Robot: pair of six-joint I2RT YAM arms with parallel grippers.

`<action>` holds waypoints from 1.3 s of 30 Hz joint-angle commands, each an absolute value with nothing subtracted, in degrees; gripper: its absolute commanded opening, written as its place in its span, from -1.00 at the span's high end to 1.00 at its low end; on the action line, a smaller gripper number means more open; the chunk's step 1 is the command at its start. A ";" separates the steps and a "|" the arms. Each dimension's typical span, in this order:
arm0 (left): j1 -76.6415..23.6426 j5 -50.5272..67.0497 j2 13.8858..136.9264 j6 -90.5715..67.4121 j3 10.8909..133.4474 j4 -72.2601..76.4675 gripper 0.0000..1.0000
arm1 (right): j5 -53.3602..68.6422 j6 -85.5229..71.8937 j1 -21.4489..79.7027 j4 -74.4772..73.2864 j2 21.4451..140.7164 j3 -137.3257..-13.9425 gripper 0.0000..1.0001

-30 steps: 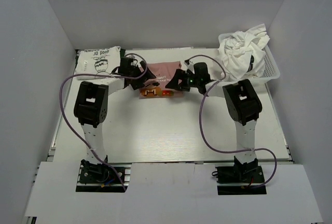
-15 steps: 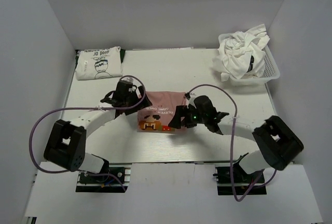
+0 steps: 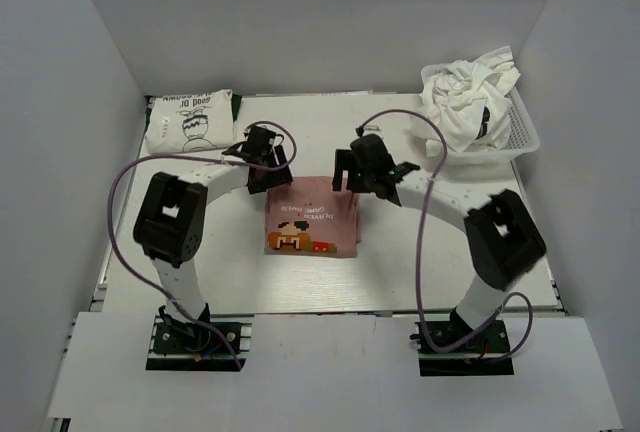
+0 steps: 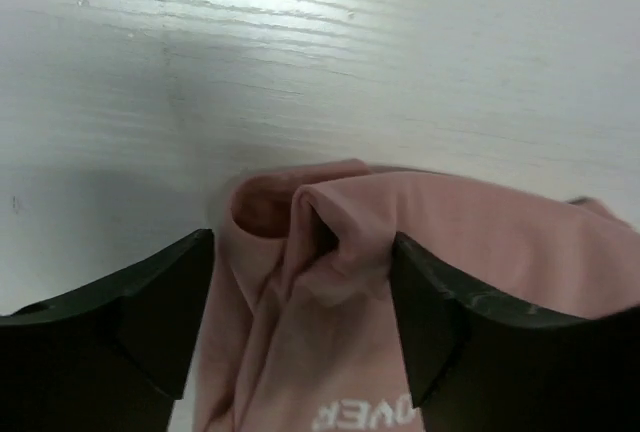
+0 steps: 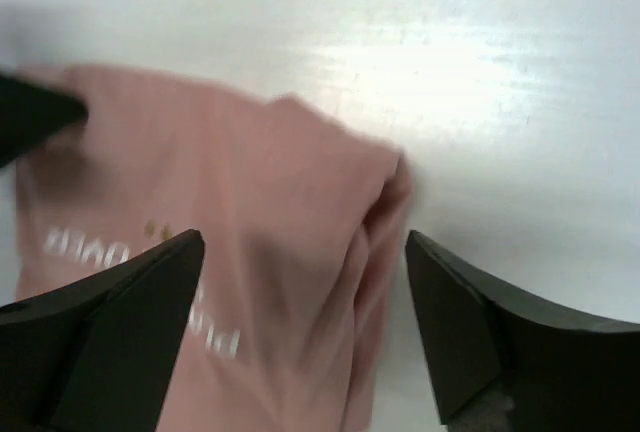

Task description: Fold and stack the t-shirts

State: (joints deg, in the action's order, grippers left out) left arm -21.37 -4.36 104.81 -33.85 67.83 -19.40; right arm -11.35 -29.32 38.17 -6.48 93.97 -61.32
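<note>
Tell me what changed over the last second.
The left end effector and right end effector brought the pink t-shirt toward the near edge, then drew back to its far corners, jaws open. The folded printed t-shirt and the basket of white t-shirts stayed put.

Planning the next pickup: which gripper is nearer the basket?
Right. The right gripper is left of the basket, over the pink shirt's far corner; the left gripper is at its other far corner.

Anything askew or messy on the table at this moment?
The pink t-shirt lies folded mid-table, but its far left corner is bunched and curled rather than flat. White tees sit crumpled in the basket, unfolded.
</note>
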 commanded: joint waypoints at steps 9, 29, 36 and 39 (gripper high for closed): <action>-20.92 -9.49 110.21 -32.61 77.87 -26.54 1.00 | -16.44 -30.67 35.07 -14.94 109.16 -76.64 1.00; -17.94 -13.97 105.99 -33.39 67.84 -21.00 1.00 | -7.29 -29.00 32.79 -12.65 113.81 -77.60 1.00; -16.79 -17.67 105.66 -34.02 72.77 -25.66 -0.09 | -5.01 -26.55 32.25 -14.68 111.64 -81.48 0.16; -16.79 -17.67 103.11 -34.01 72.77 -28.29 -0.64 | -3.78 -24.70 32.34 -14.41 106.47 -80.25 -0.21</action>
State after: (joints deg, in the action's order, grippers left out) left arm -17.23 -15.11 107.57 -33.95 71.22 -24.36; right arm -4.54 -27.20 32.62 -12.78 113.60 -79.77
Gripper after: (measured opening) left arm 0.782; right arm 0.571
